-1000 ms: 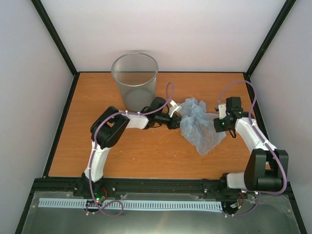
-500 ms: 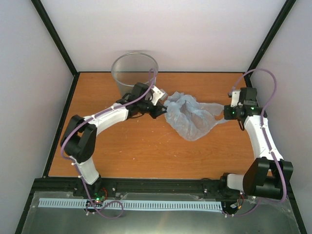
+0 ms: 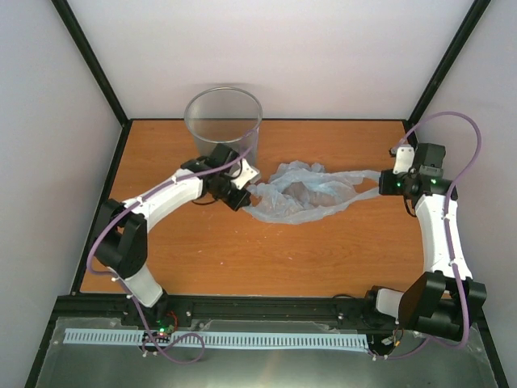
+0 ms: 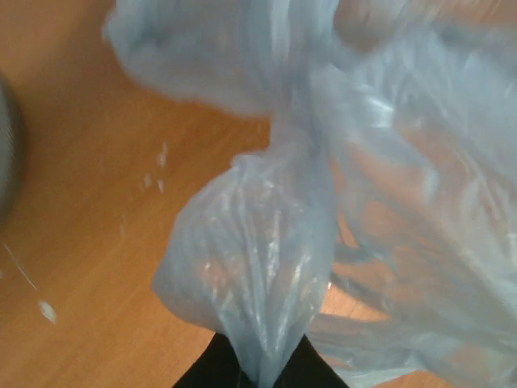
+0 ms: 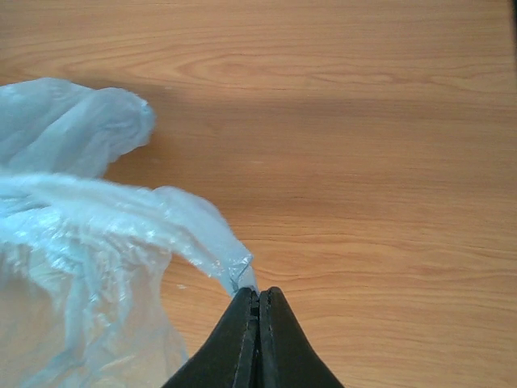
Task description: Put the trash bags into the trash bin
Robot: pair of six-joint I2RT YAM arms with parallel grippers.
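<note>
A pale blue translucent trash bag [image 3: 307,194] hangs stretched between my two grippers above the orange table [image 3: 234,259]. My left gripper [image 3: 246,192] is shut on the bag's left end, just in front of the trash bin [image 3: 224,121]; in the left wrist view a bunched fold of bag [image 4: 258,267] runs down into the shut black fingers [image 4: 311,368]. At the right my right gripper [image 3: 384,183] is shut on a thin corner of the bag [image 5: 230,263], pinched at the tips of my right gripper [image 5: 258,293]. The grey translucent bin stands upright at the back left.
Pale walls with black corner posts close in the table on three sides. Both arm bases sit on the black rail [image 3: 266,307] at the near edge. The bin's dark edge [image 4: 6,153] shows blurred at the far left of the left wrist view.
The left gripper has shut on the bag and pulled left, the right arm has drawn back to the right, and the bag has been stretched from a crumpled heap into a wide sling.
</note>
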